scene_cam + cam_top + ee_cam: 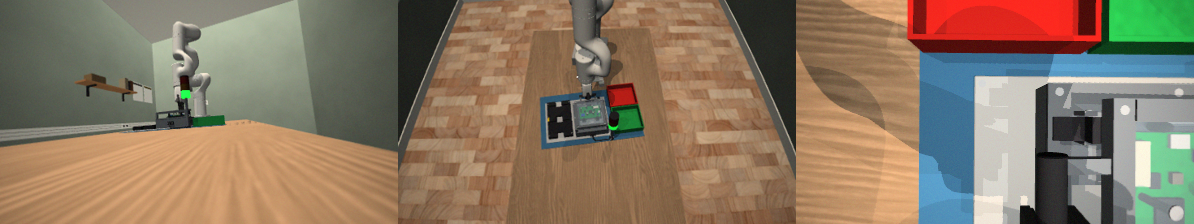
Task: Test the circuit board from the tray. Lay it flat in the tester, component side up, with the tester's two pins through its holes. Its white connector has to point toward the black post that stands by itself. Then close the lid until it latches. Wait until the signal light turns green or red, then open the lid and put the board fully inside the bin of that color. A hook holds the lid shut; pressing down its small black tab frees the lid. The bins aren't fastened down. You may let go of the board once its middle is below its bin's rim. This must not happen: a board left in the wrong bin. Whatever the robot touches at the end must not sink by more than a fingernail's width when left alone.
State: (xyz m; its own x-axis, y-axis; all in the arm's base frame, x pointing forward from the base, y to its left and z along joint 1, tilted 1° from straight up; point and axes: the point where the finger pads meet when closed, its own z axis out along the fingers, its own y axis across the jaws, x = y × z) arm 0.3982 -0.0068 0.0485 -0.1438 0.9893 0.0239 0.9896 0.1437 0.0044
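Clearly the circuit board (590, 113) lies flat in the tester (591, 118), light green (185, 94). It looks thin, stiff and light, with fragile parts on top, so I'd take it by bare edges. The gripper (587, 96) sits at the tester's rear edge, jaws apart, holding nothing. Red bin (620, 94) and green bin (629, 118) both hold nothing.

top: high overhead, whole worktop (593, 178) | exterior: low at worktop edge, far, facing arm | wrist: close, straight down | shared: tester (590, 115), red bin (1003, 22), seen top and wrist
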